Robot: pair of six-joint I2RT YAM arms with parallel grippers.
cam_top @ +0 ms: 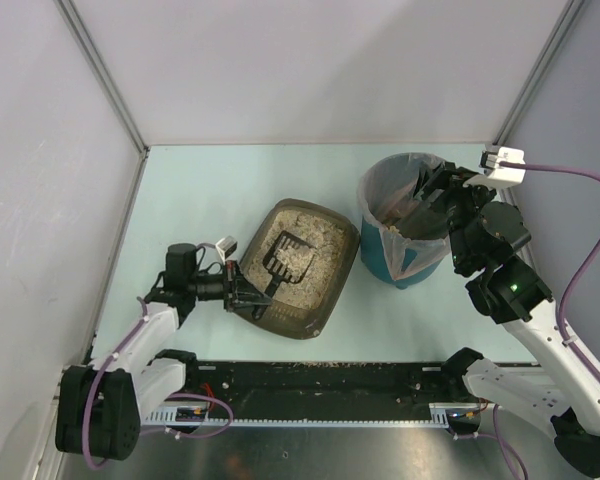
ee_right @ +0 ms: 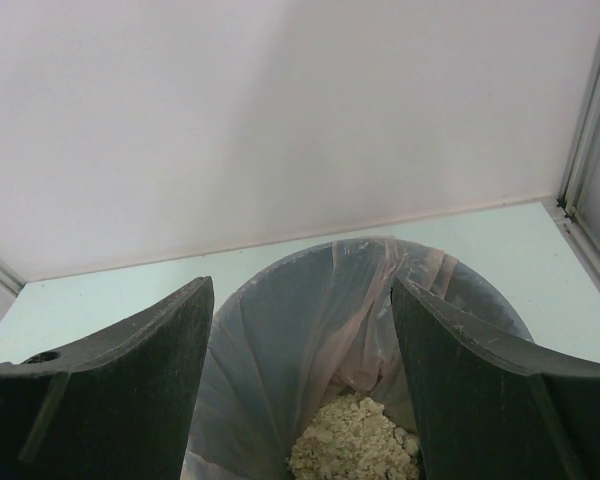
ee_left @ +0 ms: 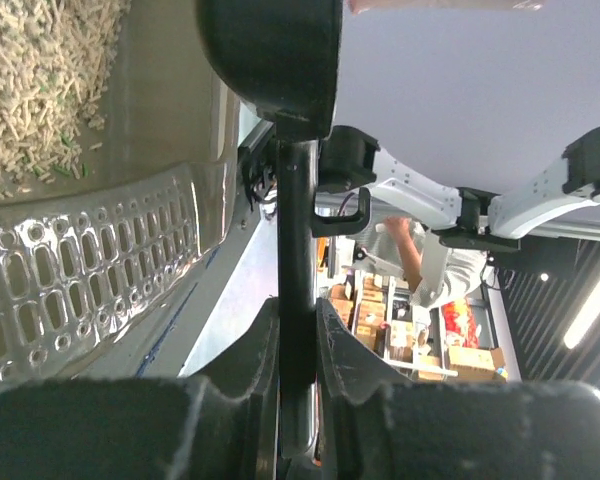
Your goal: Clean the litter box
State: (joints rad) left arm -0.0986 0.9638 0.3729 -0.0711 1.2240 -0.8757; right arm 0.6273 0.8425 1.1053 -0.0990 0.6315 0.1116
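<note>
litter (cam_top: 317, 256) in litter box (cam_top: 292, 321) and bin (cam_top: 378, 263) — left tool (cam_top: 245, 293) tight on scoop (cam_top: 281, 256), right tool (ee_right: 300, 385) agape

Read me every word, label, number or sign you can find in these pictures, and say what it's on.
No readable text anywhere.
On the litter box, the scoop and the bin, no markings show.
On the cardboard boxes far in the left wrist view's background, any labels are too blurred to read.

The top camera looks down over the whole worktop (cam_top: 200, 200). The left wrist camera sits close against the litter box (ee_left: 170, 100). The right wrist camera peers into the bin (ee_right: 280, 340). Both things also show overhead.
</note>
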